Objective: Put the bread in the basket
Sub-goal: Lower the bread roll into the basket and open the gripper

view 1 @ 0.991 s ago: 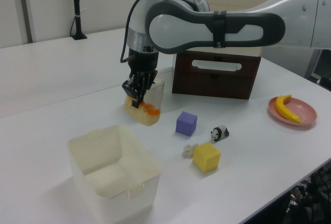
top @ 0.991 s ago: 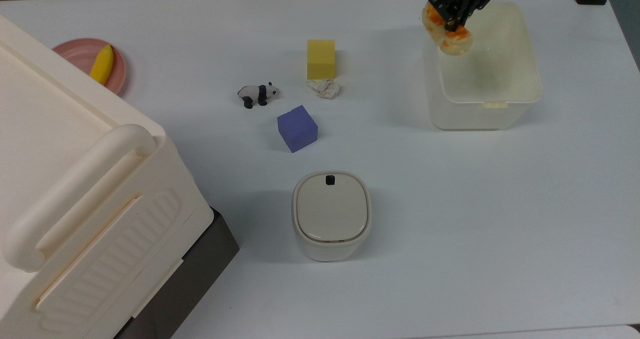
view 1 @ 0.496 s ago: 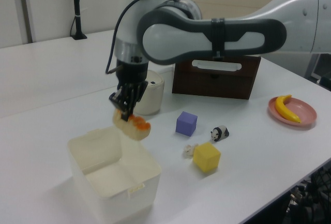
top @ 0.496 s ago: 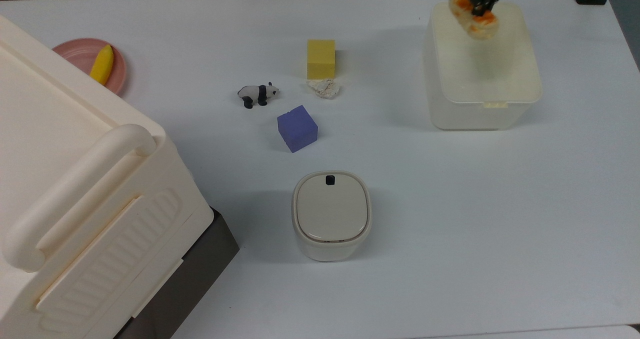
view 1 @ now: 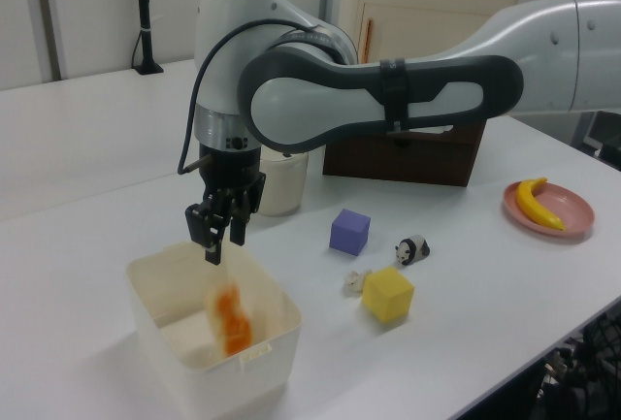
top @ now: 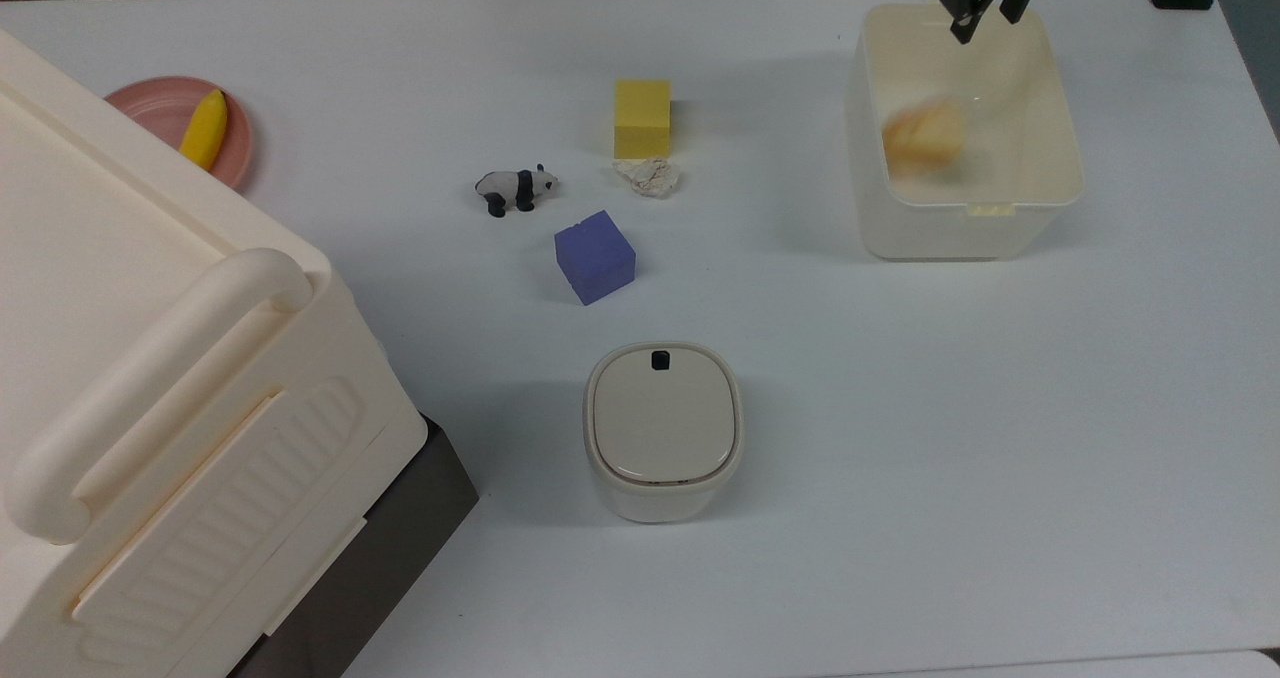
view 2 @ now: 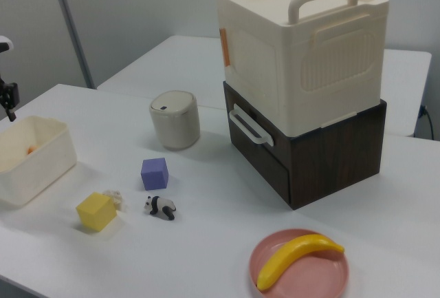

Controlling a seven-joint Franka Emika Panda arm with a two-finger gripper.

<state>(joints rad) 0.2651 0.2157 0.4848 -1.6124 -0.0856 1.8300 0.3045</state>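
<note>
White table (top: 900, 408): bread (top: 923, 136), seemingly mid-fall, now inside basket (top: 965, 226), released from spread, empty fingers (top: 964, 26).

White and grey Panda arm (view 1: 369, 100)

Glossy white shells with dark grey joint sections, a black band near the forearm, a small blue light on top, a black cable looping down to the black two-finger gripper (view 1: 219, 242).

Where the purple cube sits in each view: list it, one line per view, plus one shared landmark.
Top view: purple cube left of centre, below the yellow block.
Left view: cube right of centre, above the yellow block.
Right view: cube left of centre, up and right of the yellow block.
Shared landmark: the toy panda beside it.
</note>
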